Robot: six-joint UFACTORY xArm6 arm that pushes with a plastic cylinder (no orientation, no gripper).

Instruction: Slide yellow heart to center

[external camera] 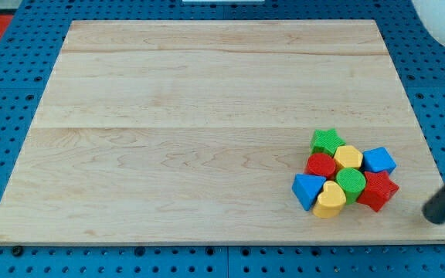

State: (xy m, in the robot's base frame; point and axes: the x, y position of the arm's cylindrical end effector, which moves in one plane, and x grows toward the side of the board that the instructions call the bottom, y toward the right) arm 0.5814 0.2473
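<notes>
My tip [436, 218] is sitting low at the view's right edge, over the right rim of the wooden board [207, 116], well apart from the nearest block. I am carrying no pincer at all — only a straight dark rod, so there is nothing on it to open or close, and it is gripping nothing.

8 blocks are huddling in 1 tight cluster near the board's lower right corner, to the view's left of my tip. The yellow heart [330, 199] is lying at the bottom of that cluster, far from the board's middle. It is pressing against the blue triangle [307, 190] on its left and the green cylinder [351, 182] up and to its right.

Above those, the red block [321, 164] — its shape is round — is sitting beside a second yellow block [348, 157], and the green star [327, 140] is capping the cluster at the top. On the right flank, the blue block [378, 160] is sitting above the red star [378, 190], which is the piece lying closest to my tip.

The board is resting on a blue pegboard surface [22, 85].
</notes>
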